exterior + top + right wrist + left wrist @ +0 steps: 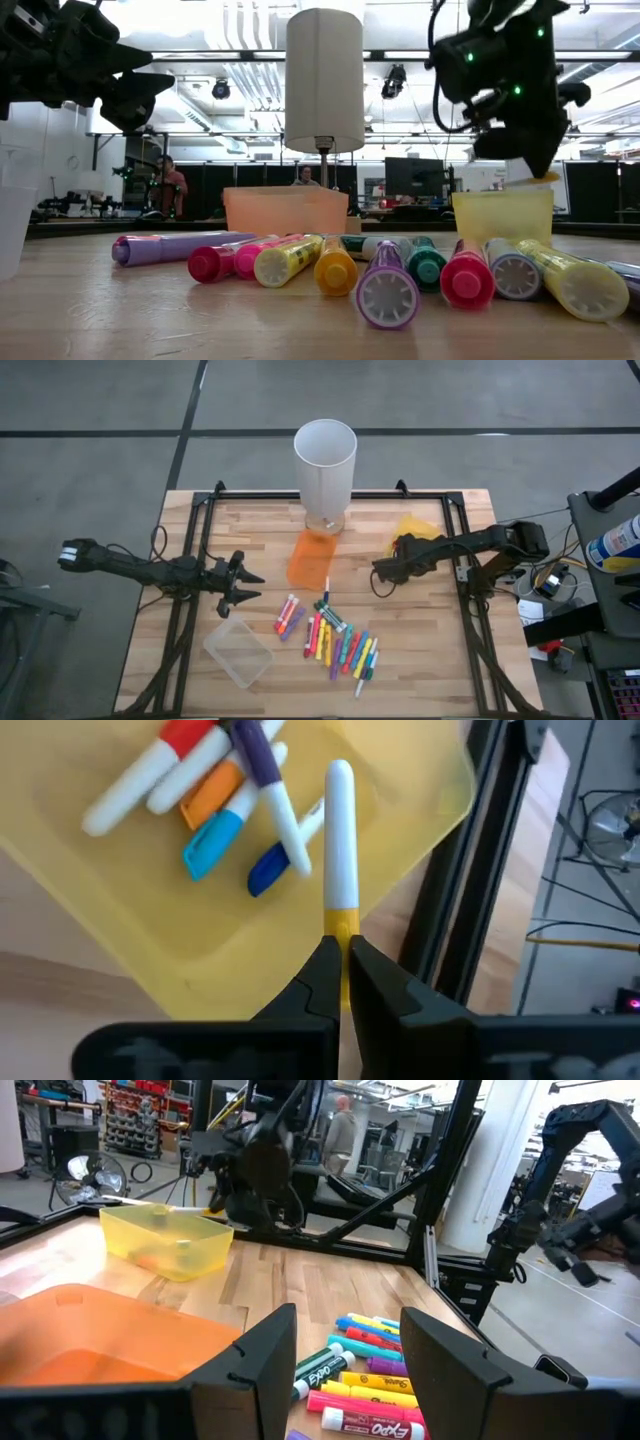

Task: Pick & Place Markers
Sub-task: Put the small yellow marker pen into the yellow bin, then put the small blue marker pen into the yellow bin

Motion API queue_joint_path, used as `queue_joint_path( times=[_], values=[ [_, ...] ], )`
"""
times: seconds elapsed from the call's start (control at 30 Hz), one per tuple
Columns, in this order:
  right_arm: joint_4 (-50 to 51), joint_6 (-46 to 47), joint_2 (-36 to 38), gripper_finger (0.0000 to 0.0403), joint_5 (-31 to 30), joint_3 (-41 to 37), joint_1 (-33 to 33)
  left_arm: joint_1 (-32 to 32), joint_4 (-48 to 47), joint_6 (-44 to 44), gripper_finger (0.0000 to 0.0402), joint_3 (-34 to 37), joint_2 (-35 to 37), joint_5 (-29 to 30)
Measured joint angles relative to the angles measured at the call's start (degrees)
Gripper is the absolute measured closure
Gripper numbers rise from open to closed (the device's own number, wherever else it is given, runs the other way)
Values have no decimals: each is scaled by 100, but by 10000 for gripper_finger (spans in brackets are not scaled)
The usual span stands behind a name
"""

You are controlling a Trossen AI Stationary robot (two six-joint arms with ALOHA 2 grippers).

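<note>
One camera looks straight down on the whole table (420,650). One sits at table-top level, close behind the markers (390,275), facing the room. Each wrist camera looks past its own jaws; both show the yellow bin (165,1245).

Setting: robotics lab or workshop. Evidence: wooden desk (420,650) in a black metal frame (470,610) on a grey concrete floor (90,460); open hall behind with ceiling ducts (240,25), monitors (415,180), stocked shelving (135,1110), another robot arm (560,1190), people (170,185) at workstations.
</note>
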State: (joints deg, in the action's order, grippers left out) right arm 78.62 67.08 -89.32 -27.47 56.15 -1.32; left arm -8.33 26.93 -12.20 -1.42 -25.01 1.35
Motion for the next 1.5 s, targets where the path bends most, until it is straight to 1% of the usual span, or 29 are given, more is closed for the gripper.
queue_joint_path(
  times=[0.23,0.77,0.97,1.07,1.33,1.5],
  values=[
    [-466,-308,0,394,27,-285,-180,2,-2,2,227,-1,-1,-1],
    [-467,-410,0,394,30,-294,-184,0,-1,1,227,-1,0,0],
    [-545,-386,0,393,-110,-268,-186,-1,-2,2,227,-1,-1,-1],
    [-719,-455,0,380,-140,-259,-187,-1,-2,1,227,-1,0,-1],
    [-744,-530,0,301,-146,-259,-186,-1,-2,1,227,-1,-1,1],
    [-694,-573,0,271,-135,-119,-181,1,0,-1,227,-1,1,1]
  ],
)
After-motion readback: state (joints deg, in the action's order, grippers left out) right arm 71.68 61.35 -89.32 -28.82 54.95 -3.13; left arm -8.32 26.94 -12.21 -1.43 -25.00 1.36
